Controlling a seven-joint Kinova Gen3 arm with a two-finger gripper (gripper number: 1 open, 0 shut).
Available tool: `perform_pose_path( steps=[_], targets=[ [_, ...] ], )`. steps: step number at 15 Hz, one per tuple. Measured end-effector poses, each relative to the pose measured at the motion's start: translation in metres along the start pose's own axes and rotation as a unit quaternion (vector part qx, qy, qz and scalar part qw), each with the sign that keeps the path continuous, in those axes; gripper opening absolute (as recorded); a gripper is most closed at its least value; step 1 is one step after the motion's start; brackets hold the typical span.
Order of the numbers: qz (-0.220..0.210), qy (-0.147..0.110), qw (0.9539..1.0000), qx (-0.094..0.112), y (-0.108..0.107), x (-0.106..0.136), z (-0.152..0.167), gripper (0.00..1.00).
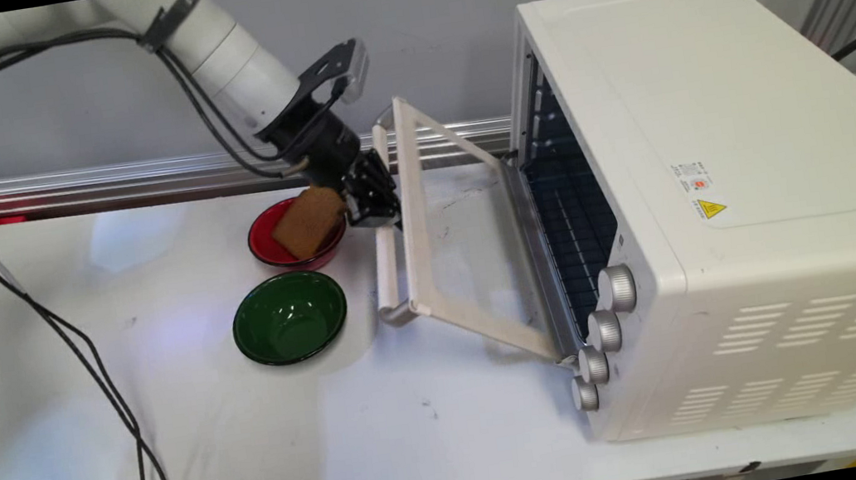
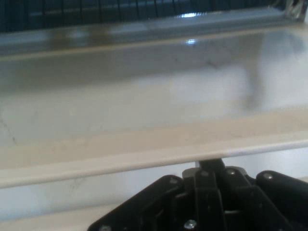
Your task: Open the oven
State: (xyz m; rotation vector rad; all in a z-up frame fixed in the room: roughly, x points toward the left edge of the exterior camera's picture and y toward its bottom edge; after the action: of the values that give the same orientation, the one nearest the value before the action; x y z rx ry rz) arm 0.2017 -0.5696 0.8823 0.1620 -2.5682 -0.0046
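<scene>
The claw (image 1: pixel 376 201) is seen at the oven door's handle (image 1: pixel 387 258); it is shut, not closed around the bar.

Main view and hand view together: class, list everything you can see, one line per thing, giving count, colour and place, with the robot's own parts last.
toaster oven: one, cream white, right half of the table, door side facing left.
oven door: one, cream frame with glass pane, hanging open towards the bowls.
door handle: one, cream bar, along the door's outer edge.
knobs: four, silver, front corner of the oven.
red bowl: one, red, left of the door.
brown slice: one, brown, leaning in the red bowl.
green bowl: one, green, nearer than the red bowl.
table: one, white.
gripper: one, black, at the door handle.
</scene>
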Motion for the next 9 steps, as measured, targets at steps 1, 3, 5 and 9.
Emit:
perform_pose_path(
  steps=[1, 3, 5, 9],
  targets=[
    [0.0, -0.002, 1.0, 0.001, 0.0, -0.005, 0.001, 0.0],
    [0.001, -0.006, 1.0, 0.004, -0.001, -0.014, 0.005, 0.0],
    [0.001, -0.01, 0.9999, 0.006, -0.001, -0.022, 0.008, 0.0],
    [0.0, -0.015, 0.9998, 0.01, 0.0, -0.038, 0.01, 0.0]
  ],
)
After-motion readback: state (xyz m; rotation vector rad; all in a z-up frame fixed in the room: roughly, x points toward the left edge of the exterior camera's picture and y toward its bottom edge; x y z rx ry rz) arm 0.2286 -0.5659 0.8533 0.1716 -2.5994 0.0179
